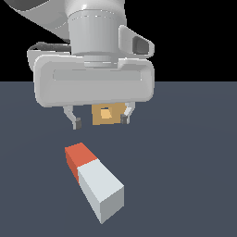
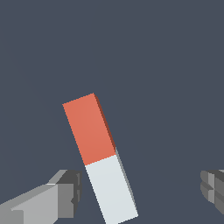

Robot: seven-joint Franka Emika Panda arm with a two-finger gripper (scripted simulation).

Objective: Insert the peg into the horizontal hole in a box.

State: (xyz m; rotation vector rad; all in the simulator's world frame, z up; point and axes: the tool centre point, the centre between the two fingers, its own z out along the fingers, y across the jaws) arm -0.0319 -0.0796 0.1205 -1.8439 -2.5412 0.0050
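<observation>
Slate-grey tabletop fills the lower scene, with flat black behind it. Above it hangs the claw, spread wide with nothing between its two dark-tipped fingers. In the wrist view the fingertips stand well apart at either side of the picture, and the peg's white end reaches into the gap between them, closer to one fingertip. The peg lies flat on the tabletop below the claw and nearer the exterior camera, not touched by either finger. Its orange-red end points away from that camera, toward the claw; its white-grey end points toward the camera and the exterior view's right. Beyond the claw, seen between the fingers, stands the tan box, upright, its small square hole facing the camera.
</observation>
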